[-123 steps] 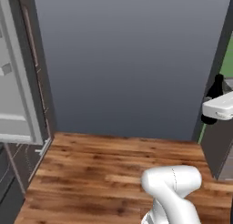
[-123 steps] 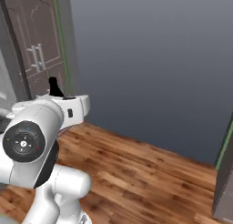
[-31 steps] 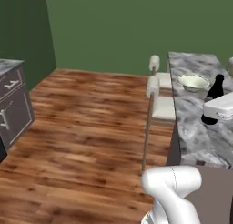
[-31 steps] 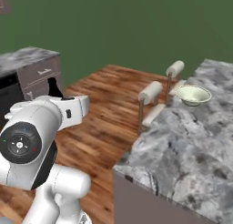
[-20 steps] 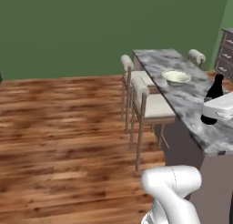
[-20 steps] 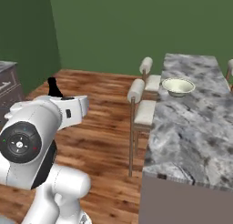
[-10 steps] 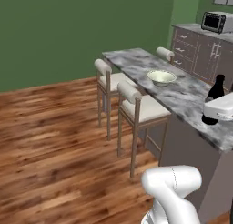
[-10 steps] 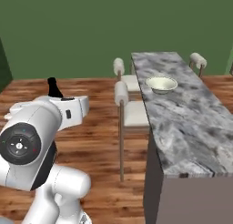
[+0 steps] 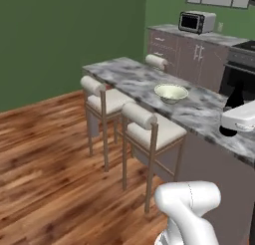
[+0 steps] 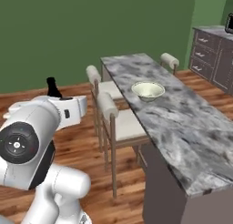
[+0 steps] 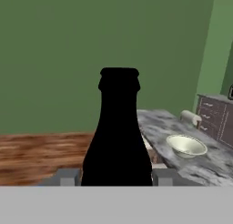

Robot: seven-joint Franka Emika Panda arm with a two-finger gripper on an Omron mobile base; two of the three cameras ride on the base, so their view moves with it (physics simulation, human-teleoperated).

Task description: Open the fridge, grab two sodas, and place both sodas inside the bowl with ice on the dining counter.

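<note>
Between the gripper (image 11: 116, 177) fingers sits a black soda bottle (image 11: 117, 141), upright, jaws partly closed on its body, so it's held. Bottle top also pokes up above the white hand in the right base view (image 10: 53, 87).

Progress, judging from this: one soda is in hand and on its way to the drop-off, so the fridge part looks done for this bottle. Bowl (image 9: 171, 92) is cream, sits on the dining counter (image 9: 199, 112) roughly mid-length, nearer the stool-side edge. Can't make out ice in it at this resolution, and no soda visible inside. So left to do: close in, lower this bottle into the bowl, release; where the second soda is, I can't tell from these views.

Gripper is well apart from the bowl, not over the counter yet.

Surface: grey-white marbled stone, long island. Two cushioned wooden stools (image 9: 144, 130) along the near long edge, another at the far side. Room: green walls, wood plank floor, dark cabinets with a toaster oven (image 9: 197, 22) at the back.
</note>
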